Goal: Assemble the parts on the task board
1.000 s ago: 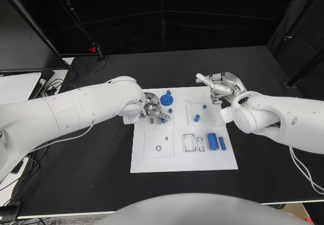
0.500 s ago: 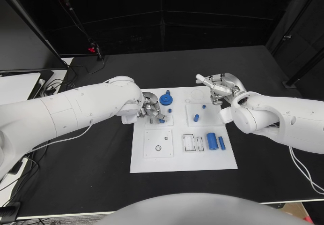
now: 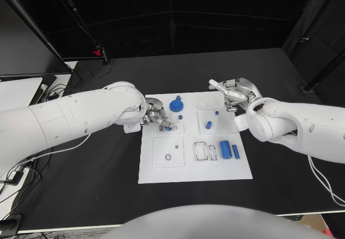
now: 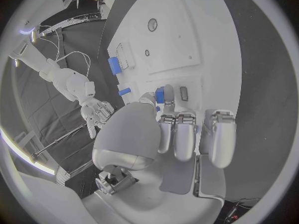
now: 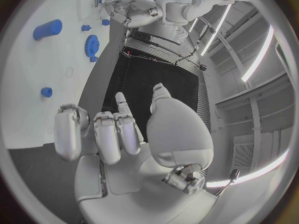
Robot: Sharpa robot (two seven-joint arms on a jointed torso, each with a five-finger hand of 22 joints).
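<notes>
The white task board (image 3: pixel 194 164) lies mid-table. My left hand (image 3: pixel 156 118) hovers over the board's left upper block and pinches a small blue part (image 4: pixel 159 94) between thumb and a finger; that part (image 3: pixel 167 128) shows at its fingertips. A blue gear (image 3: pixel 176 105) stands just right of this hand, with a small blue peg (image 3: pixel 180 117) below it. My right hand (image 3: pixel 234 91) is raised over the board's far right corner, fingers apart and holding nothing. Two blue cylinders (image 3: pixel 226 147) lie at the board's right side. The gear (image 5: pixel 92 45) and a cylinder (image 5: pixel 47 29) also appear in the right wrist view.
Another blue piece (image 3: pixel 209 124) and a small knob (image 3: pixel 217 113) stand on the board's right upper block. Two rectangular slots (image 3: pixel 206 151) and a plate with holes (image 3: pixel 169 152) occupy the board's near half. Black table (image 3: pixel 86 189) surrounds the board; cables lie at far left.
My left hand has drawn a little to the left, away from the gear, still pinching the small blue part. The right hand has stayed where it was.
</notes>
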